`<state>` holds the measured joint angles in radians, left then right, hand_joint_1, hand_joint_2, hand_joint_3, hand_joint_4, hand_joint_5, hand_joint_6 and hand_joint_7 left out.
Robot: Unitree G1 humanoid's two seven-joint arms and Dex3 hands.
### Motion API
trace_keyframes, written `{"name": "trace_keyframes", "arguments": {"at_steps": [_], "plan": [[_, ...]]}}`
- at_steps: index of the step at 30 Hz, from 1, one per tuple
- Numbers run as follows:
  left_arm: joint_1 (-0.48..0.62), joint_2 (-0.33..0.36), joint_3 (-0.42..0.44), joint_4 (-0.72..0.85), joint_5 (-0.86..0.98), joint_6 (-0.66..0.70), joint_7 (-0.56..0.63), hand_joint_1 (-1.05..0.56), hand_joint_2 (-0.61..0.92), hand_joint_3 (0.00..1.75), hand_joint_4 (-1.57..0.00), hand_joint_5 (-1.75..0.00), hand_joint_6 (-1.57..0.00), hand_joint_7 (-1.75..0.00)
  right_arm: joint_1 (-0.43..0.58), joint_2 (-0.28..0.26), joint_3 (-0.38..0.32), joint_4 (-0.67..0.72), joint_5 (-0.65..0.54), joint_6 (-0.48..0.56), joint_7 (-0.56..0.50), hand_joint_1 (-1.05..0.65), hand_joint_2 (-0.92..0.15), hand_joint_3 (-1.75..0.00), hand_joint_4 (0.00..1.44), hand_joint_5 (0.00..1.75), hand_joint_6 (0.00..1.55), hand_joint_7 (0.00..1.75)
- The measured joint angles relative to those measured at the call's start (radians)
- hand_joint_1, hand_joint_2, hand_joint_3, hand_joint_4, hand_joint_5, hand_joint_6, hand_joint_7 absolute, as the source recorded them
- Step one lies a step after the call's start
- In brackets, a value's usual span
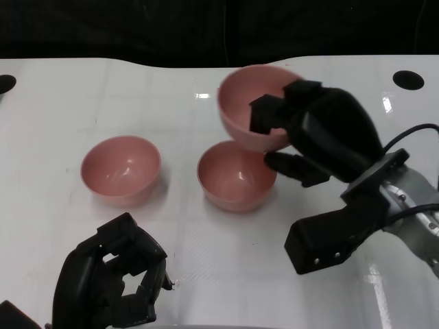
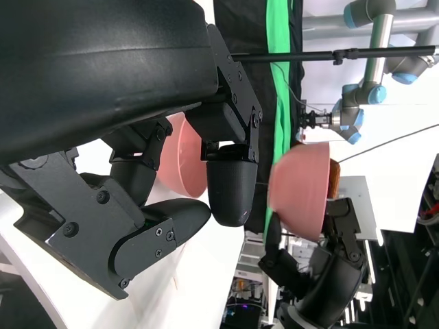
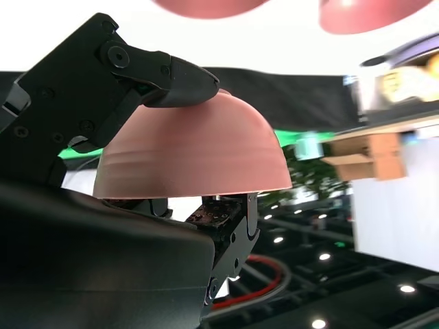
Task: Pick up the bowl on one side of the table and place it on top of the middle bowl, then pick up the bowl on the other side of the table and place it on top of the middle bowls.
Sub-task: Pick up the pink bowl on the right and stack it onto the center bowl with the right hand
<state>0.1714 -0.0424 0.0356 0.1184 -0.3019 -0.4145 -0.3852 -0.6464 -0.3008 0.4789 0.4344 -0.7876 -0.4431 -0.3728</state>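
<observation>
Right hand (image 1: 312, 140) grips the nearly level pink bowl (image 1: 255, 106) by its rim just above and behind the middle bowl (image 1: 236, 175), mid-tabletop; released here, it could slide off instead of nesting.

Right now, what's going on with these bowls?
The right hand holds a pink bowl nearly level in the air, just above and behind the middle bowl, not yet set into it. The other side bowl sits untouched on the white table. The left hand rests low near the front edge, its fingers curled, holding nothing.
</observation>
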Motion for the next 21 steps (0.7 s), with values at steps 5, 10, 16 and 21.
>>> {"name": "trace_keyframes", "arguments": {"at_steps": [5,10,16,21], "plan": [[-0.001,0.0,0.0,0.001,0.0,-0.003,0.0,-0.19,0.45,1.24,-0.82,-1.63,-0.78,-1.36,-0.001,0.036,0.01,0.022,-0.002,-0.023,0.033,-0.19,-0.41,-1.19,0.93,1.75,0.76,1.75],[-0.003,0.0,-0.001,0.012,0.0,-0.015,0.0,-0.21,0.44,1.23,-0.83,-1.63,-0.78,-1.36,-0.017,0.065,0.042,0.121,-0.011,-0.051,0.032,-0.19,-0.47,-1.03,0.9,1.75,0.73,1.75],[-0.005,-0.002,-0.007,0.016,0.002,-0.027,0.0,-0.22,0.45,1.23,-0.83,-1.62,-0.78,-1.36,-0.047,0.088,0.077,0.239,-0.048,-0.061,0.019,-0.17,-0.51,-0.88,0.88,1.75,0.71,1.75],[-0.006,-0.003,-0.01,0.017,0.003,-0.03,0.0,-0.24,0.44,1.21,-0.84,-1.6,-0.79,-1.35,-0.092,0.122,0.103,0.362,-0.078,-0.048,-0.024,-0.23,-0.66,-0.59,0.84,1.3,0.88,0.79]]}}
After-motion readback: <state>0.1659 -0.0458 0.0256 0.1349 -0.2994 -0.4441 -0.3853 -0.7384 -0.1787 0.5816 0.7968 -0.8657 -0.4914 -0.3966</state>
